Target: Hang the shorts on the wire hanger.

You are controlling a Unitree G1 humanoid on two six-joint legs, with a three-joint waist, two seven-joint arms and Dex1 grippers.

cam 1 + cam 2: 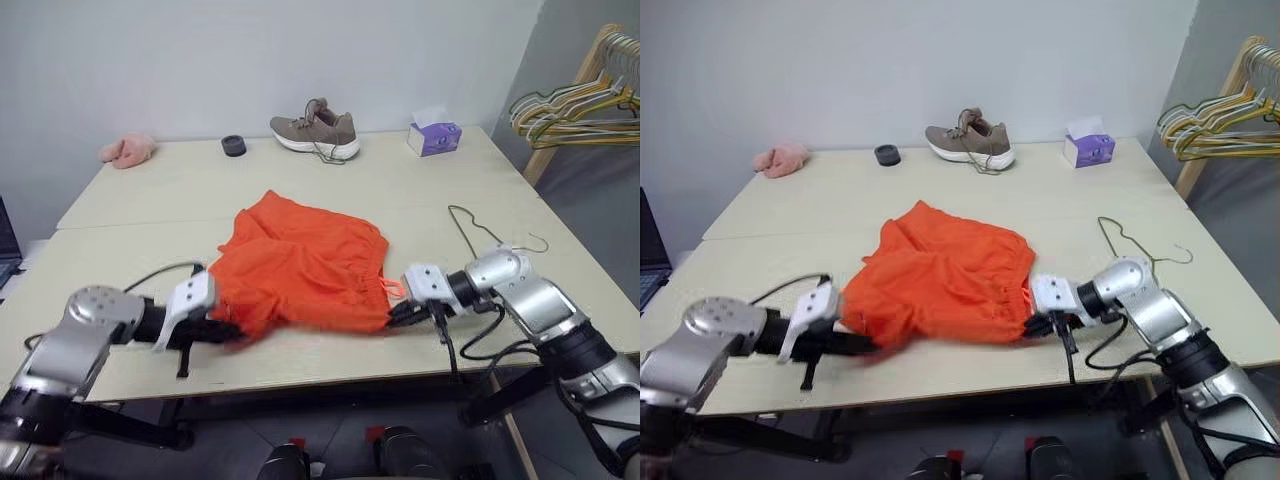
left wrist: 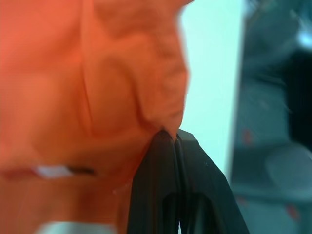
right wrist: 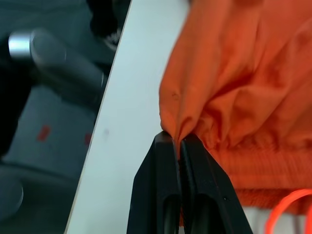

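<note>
The bright orange shorts (image 1: 300,270) lie bunched on the table's near half, their near edge lifted a little off the top. My left gripper (image 1: 225,330) is shut on the shorts' near left corner; the left wrist view shows its fingers (image 2: 168,161) pinching the fabric (image 2: 97,87). My right gripper (image 1: 395,315) is shut on the near right corner by the waistband and drawstring loop (image 1: 392,288); its fingers (image 3: 180,161) clamp a fold of the cloth (image 3: 234,87). The thin wire hanger (image 1: 480,232) lies flat on the table, just right of the shorts.
A brown shoe (image 1: 315,130), a small black disc (image 1: 234,145), a pink cloth (image 1: 128,150) and a purple tissue box (image 1: 434,135) sit along the table's far edge. A bunch of coloured hangers (image 1: 575,110) hangs on a wooden rack at the right.
</note>
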